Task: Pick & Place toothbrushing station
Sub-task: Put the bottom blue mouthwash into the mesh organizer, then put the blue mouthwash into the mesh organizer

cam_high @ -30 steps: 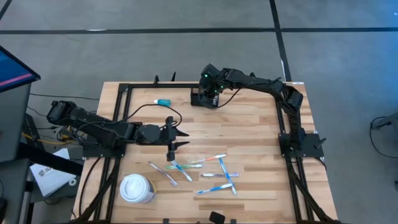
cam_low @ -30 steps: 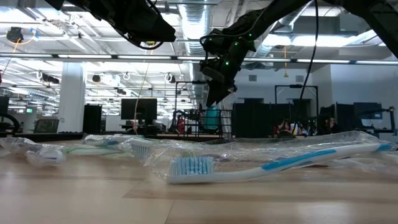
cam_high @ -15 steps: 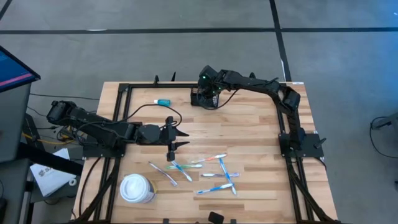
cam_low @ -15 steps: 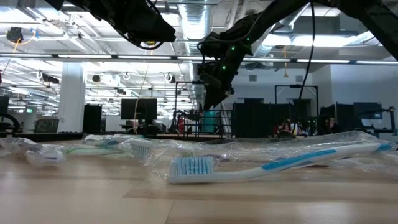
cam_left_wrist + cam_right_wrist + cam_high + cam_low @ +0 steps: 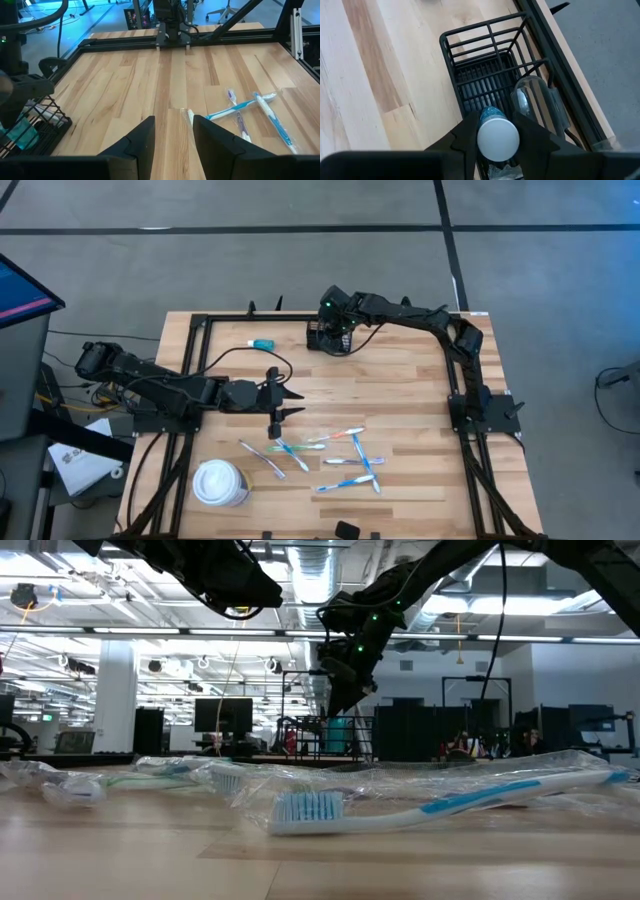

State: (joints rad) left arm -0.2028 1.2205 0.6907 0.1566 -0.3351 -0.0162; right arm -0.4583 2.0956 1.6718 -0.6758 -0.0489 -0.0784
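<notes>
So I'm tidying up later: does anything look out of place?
Yes. Several toothbrushes lie scattered and crossed on the table, away from the wire organiser at the far edge. A small teal tube lies alone there too.

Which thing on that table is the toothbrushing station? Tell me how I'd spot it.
Look at the wooden table from above and go to its far edge, where the right arm reaches in. Under the right gripper sits a small black wire box with compartments. Unlike the white lidded cup and the loose toothbrushes near the front, it is dark and see-through.
</notes>
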